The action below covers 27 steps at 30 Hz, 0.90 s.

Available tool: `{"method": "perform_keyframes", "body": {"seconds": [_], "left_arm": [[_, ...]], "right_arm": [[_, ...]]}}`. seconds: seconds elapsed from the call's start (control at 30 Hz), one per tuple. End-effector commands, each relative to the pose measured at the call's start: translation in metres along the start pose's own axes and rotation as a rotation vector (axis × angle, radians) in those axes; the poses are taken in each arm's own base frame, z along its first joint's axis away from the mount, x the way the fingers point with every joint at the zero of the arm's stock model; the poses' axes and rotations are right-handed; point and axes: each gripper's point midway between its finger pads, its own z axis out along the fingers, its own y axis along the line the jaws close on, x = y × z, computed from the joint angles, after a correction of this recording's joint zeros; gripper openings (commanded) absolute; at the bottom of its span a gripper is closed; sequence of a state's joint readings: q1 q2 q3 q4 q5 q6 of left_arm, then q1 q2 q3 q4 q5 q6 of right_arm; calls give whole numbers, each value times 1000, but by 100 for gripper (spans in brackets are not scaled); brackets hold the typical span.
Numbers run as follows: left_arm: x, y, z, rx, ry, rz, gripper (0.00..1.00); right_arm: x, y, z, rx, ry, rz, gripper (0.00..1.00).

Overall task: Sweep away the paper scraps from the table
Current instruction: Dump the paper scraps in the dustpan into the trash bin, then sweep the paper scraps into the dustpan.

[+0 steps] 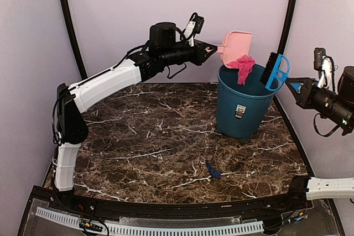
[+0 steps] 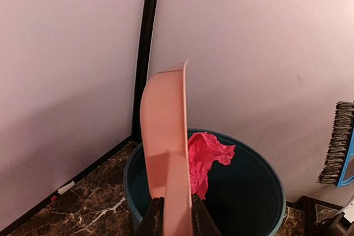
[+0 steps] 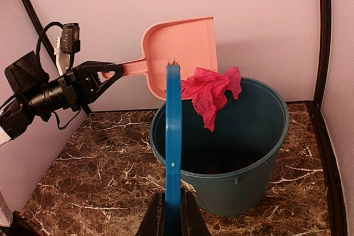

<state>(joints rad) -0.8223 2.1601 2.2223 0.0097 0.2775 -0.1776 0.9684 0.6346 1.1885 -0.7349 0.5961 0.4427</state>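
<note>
Left gripper (image 1: 209,50) clenched on the handle of the pink dustpan (image 1: 237,45). The pan is tipped up over the teal bin (image 1: 243,109), upper right of the top view, presumably to dump its load. A magenta scrap (image 1: 244,67) hangs at the pan's lip over the bin's mouth, not yet fallen in. Right gripper (image 1: 293,87) clamped on the blue hand brush (image 1: 275,71), raised just right of the bin, likely ready to knock the scrap loose. One small blue scrap (image 1: 213,171) lies on the bench (image 1: 138,131), lower centre, well apart from the bin.

A crumpled magenta scrap (image 1: 243,66) hangs over the bin (image 1: 243,111) at far right; a small blue scrap (image 1: 213,171) lies near-centre on the marble table (image 1: 138,136).
</note>
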Motion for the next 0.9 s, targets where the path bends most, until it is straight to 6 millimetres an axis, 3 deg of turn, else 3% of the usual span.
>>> {"method": "perform_keyframes", "body": {"seconds": [0.0, 0.13, 0.17, 0.2, 0.23, 0.27, 0.3, 0.33, 0.37, 0.4, 0.43, 0.5, 0.57, 0.6, 0.63, 0.67, 0.7, 0.73, 0.77, 0.8, 0.83, 0.87], "left_arm": [[-38, -9, -14, -40, -71, 211, 0], [-46, -13, -23, -47, -77, 241, 0], [-56, -18, -31, -52, -95, 250, 0], [-49, -17, -32, -60, -81, 249, 0], [-64, -21, -42, -72, -112, 254, 0], [-58, -19, -45, -82, -99, 249, 0], [-74, -22, -57, -97, -135, 251, 0], [-65, -20, -60, -106, -118, 239, 0], [-82, -24, -74, -117, -158, 242, 0], [-73, -22, -76, -123, -140, 233, 0], [-86, -25, -89, -133, -167, 233, 0], [-89, -26, -104, -154, -176, 223, 0], [-76, -22, -116, -184, -160, 207, 0], [-88, -25, -131, -193, -192, 194, 0], [-72, -19, -132, -215, -164, 178, 0], [-82, -20, -147, -234, -191, 159, 0], [-67, -15, -150, -254, -164, 145, 0], [-74, -16, -163, -272, -187, 124, 0], [-57, -12, -166, -284, -155, 107, 0], [-64, -14, -181, -296, -179, 81, 0], [-47, -11, -184, -306, -149, 47, 0], [-51, -12, -197, -319, -161, 30, 0]], "right_arm": [[-7, 9, 5, -23, -24, -3, 0], [-6, 12, 7, -28, -17, -11, 0], [-6, 13, 8, -29, -14, -14, 0], [-6, 14, 8, -33, -12, -15, 0], [-6, 15, 9, -38, -9, -18, 0], [-6, 16, 9, -45, -8, -18, 0], [-6, 19, 9, -54, -6, -21, 0], [-6, 21, 10, -63, -4, -23, 0], [-6, 22, 10, -66, -3, -24, 0], [-5, 23, 11, -70, 2, -28, 0], [-6, 25, 12, -75, 3, -29, 0], [-4, 28, 14, -85, 8, -34, 0], [-3, 33, 16, -106, 14, -38, 0], [-3, 37, 17, -119, 18, -40, 0], [-2, 41, 19, -134, 25, -43, 0], [0, 45, 20, -152, 34, -47, 0], [1, 50, 21, -173, 42, -50, 0], [4, 54, 23, -192, 56, -57, 0], [6, 59, 24, -211, 71, -63, 0], [11, 64, 26, -230, 92, -72, 0], [16, 68, 29, -244, 115, -80, 0], [21, 74, 31, -265, 138, -86, 0]]}}
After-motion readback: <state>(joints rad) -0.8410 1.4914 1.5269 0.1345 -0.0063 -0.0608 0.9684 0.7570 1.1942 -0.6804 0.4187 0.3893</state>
